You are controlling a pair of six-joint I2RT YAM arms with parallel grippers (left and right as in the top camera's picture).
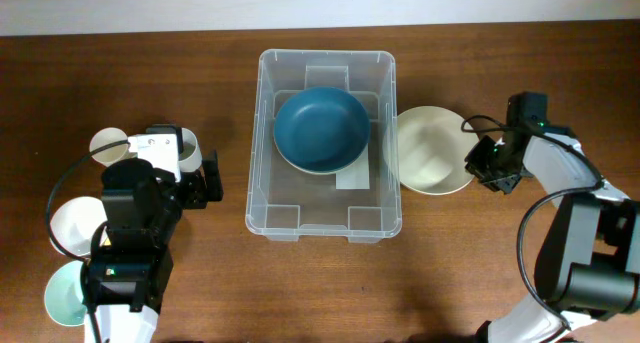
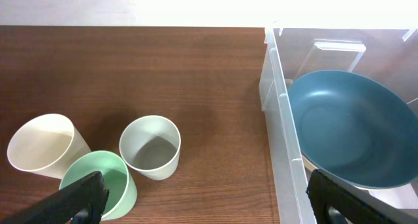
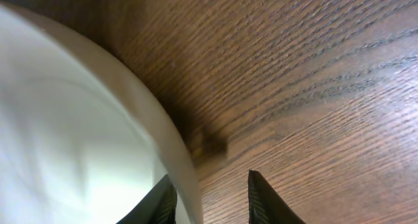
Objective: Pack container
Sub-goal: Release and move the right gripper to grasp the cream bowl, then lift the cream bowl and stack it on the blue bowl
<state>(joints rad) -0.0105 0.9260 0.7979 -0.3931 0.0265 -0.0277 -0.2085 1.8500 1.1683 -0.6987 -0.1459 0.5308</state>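
Note:
The clear rectangular container (image 1: 258, 153) stands at the table's middle with a dark blue bowl (image 1: 321, 129) lying in it. A cream bowl (image 1: 430, 150) sits on the table touching the container's right side. My right gripper (image 1: 482, 165) is closing at that bowl's right rim. In the right wrist view (image 3: 212, 199) its two fingers straddle the cream bowl's (image 3: 78, 132) rim, one inside, one outside with a gap. My left gripper (image 1: 212, 178) is open and empty left of the container. The left wrist view (image 2: 209, 204) shows the container wall (image 2: 281, 119) and the blue bowl (image 2: 353, 132).
Cups stand at the left: a white one (image 1: 108, 145), a cream one (image 1: 75, 226) and a pale green one (image 1: 62, 293). The left wrist view shows a cream cup (image 2: 42, 145), a green cup (image 2: 104, 178) and a white cup (image 2: 151, 145).

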